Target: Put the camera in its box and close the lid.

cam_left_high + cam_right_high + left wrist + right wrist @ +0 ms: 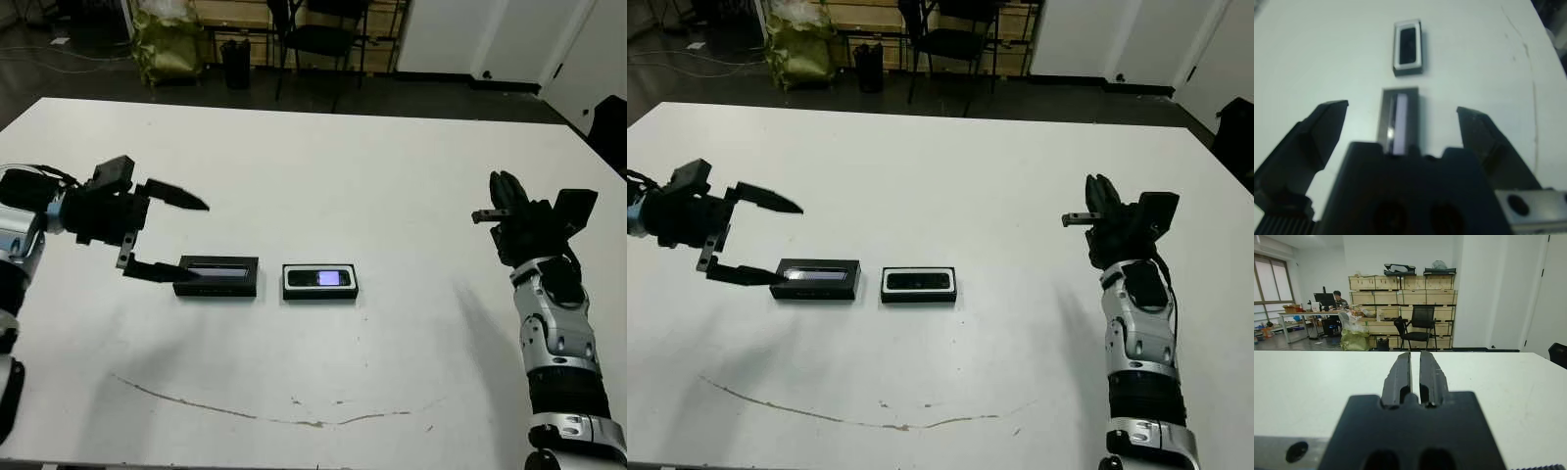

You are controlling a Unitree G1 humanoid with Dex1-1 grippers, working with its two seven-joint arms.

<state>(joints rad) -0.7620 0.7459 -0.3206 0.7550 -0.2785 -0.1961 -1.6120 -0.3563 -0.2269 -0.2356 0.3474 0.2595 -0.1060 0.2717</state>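
L pincer (167,235) is spread wide and empty, both fingers up in the air; it isn't on the lid yet. The lid lies flat on the tabletop (313,176), pale glossy strip facing up. Just right of it, small gap between, sits the box (320,281), white lining visible round the camera (320,278), which already lies inside w/ its bluish window up. R pincer (1095,217) is pressed closed w/ nothing in it, raised, well apart from everything.

Risks from here, as I judge: a finger could shove the lid sideways into the box rather than get under it, since the lid is flat and thin. A grip at one end only may let it tilt or slip. Set down skewed, it would sit cocked on the box rim, or nudge the camera.

Writing: no brand or label readable; left wrist view too blurry, prob. nothing legible anyway.
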